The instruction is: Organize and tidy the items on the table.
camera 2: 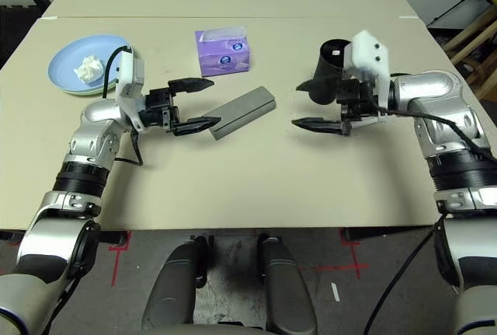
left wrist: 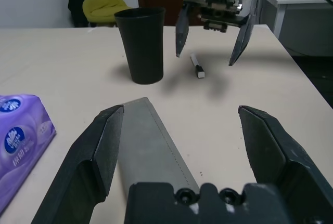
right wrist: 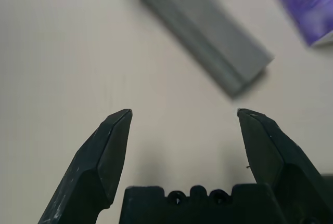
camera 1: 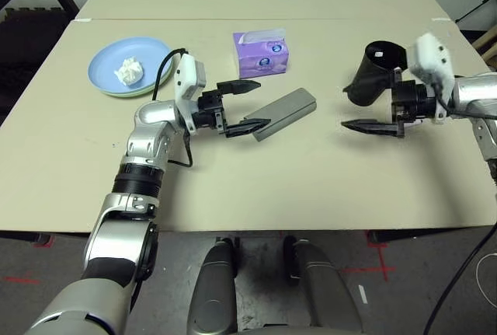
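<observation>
I see a beige bench (camera 1: 311,187) with a thin seam across its far part and dark floor beneath. My left claw (camera 1: 242,106) gapes wide and empty over the near end of the grey case (camera 1: 286,113). My right claw (camera 2: 312,104) is spread just as wide, empty, just beside the upright black cup (camera 2: 330,67). A white pen (left wrist: 197,66) lies near the cup. Farther left, a tissue wad (camera 1: 130,71) sits on stacked plates (camera 1: 109,59). The purple box's (camera 1: 262,54) print is unreadable.
</observation>
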You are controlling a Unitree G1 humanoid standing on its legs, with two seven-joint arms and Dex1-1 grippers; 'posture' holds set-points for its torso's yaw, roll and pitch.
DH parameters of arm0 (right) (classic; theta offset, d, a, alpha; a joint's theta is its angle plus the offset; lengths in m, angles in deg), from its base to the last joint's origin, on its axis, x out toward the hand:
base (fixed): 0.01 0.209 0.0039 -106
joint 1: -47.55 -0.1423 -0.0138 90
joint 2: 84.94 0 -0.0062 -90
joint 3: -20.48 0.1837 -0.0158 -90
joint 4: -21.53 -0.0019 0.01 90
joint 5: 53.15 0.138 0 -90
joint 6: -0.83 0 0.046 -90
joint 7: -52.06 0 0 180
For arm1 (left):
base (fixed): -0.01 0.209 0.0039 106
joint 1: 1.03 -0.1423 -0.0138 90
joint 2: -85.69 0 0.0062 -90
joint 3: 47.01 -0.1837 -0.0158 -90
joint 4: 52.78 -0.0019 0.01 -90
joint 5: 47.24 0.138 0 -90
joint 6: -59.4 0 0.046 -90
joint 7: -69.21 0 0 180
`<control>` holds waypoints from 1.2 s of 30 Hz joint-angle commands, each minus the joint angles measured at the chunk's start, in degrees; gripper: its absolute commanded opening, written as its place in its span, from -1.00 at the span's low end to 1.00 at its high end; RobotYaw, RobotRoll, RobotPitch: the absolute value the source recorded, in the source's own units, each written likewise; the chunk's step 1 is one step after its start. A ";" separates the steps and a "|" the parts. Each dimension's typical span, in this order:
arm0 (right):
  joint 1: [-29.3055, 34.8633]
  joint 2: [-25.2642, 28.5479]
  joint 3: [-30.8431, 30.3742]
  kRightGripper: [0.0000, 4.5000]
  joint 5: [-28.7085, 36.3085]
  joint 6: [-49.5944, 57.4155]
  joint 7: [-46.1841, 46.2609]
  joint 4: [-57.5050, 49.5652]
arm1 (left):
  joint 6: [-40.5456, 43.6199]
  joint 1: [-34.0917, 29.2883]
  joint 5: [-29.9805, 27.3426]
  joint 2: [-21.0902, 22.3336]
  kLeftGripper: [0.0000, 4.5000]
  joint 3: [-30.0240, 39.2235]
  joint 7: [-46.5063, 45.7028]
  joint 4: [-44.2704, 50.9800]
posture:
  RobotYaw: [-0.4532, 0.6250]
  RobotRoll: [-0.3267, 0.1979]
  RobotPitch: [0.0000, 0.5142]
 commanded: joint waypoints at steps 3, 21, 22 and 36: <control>-6.62 1.79 -5.58 0.98 -10.89 -14.55 -4.23 11.54 | 0.18 -0.95 -0.52 0.15 1.00 -0.85 0.82 1.66 | 0.01 0.25 -0.17; -16.66 -0.04 -14.17 0.98 -29.64 -29.82 -2.65 26.65 | 0.24 -1.31 -0.55 0.03 1.00 -1.14 0.59 2.20 | 0.04 0.25 -0.12; -16.86 -0.23 -14.36 0.98 -30.33 -29.94 -2.09 27.03 | 0.17 -1.40 -0.55 0.03 1.00 -1.12 0.58 2.21 | 0.04 0.25 -0.12; -19.19 -2.94 -15.54 0.98 -34.82 -30.61 2.01 30.89 | 0.09 -1.86 -0.26 0.39 1.00 -1.31 0.73 2.72 | 0.05 0.25 -0.11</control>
